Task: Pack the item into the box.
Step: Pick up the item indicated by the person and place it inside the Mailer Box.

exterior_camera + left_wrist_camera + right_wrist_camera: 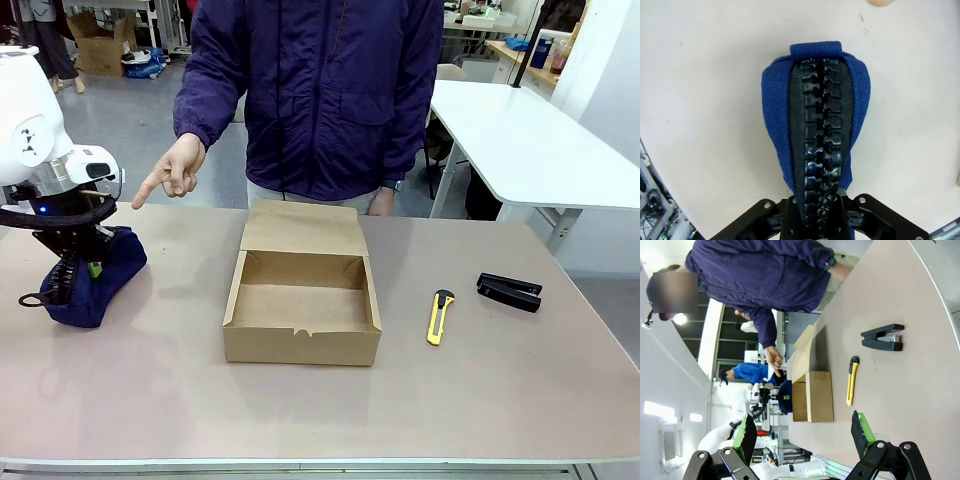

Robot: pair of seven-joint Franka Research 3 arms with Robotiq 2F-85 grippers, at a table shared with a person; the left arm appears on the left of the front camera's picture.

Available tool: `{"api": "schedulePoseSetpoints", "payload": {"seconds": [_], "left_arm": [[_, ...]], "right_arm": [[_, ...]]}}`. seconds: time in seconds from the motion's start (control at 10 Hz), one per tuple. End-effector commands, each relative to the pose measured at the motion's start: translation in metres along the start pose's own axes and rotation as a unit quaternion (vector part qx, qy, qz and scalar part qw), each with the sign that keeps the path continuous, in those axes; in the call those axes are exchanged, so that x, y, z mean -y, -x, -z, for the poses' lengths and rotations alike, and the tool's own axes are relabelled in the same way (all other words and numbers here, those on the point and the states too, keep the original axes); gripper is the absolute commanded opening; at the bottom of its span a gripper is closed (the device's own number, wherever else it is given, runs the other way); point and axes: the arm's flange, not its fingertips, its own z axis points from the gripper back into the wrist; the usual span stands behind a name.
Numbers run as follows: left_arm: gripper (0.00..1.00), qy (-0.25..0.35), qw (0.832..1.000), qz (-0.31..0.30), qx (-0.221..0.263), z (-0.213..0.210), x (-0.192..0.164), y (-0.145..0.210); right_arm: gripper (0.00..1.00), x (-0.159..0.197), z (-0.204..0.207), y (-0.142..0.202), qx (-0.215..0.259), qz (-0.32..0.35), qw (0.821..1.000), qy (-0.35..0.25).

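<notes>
Left jaws: the left gripper (88, 266) is pinched narrow on the dark navy-blue soft fabric pouch (774, 115), right along its black zipper.
Right jaws: the right gripper (802, 426) is spread wide, green pads free.
Pouch spot: on the beige table (150, 400) at the robot's left, well apart from the box.
Box: shallow brown cardboard box (300, 342), mid-table, flap lid folded back.
Around: the person's hand (172, 172) points down toward the pouch. The yellow utility knife (438, 317) and black stapler (510, 292) lie on the box's other side.
</notes>
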Motion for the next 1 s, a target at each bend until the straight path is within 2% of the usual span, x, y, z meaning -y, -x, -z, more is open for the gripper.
{"api": "schedulePoseSetpoints", "payload": {"seconds": [0.0, 0.1, 0.3, 0.6, 0.9], "left_arm": [[0.00, 0.000, 1.000, 0.018, -0.010, -0.016, 0.003, 0.012], [0.00, 0.006, 0.997, 0.071, -0.011, -0.039, 0.004, 0.023], [0.00, 0.042, 0.982, 0.178, 0.036, -0.099, 0.020, 0.049], [0.00, 0.116, 0.929, 0.329, 0.121, -0.183, 0.068, 0.063], [0.00, 0.132, 0.870, 0.456, 0.132, -0.215, 0.158, 0.051]], "right_arm": [[1.00, -0.002, 0.001, -0.004, 0.006, -0.013, 1.000, -0.009], [1.00, -0.002, 0.001, -0.004, 0.006, -0.013, 1.000, -0.009], [1.00, -0.002, 0.001, -0.004, 0.006, -0.013, 1.000, -0.009], [1.00, -0.002, 0.001, -0.004, 0.006, -0.013, 1.000, -0.009], [1.00, -0.002, 0.001, -0.004, 0.006, -0.013, 1.000, -0.009]]}}
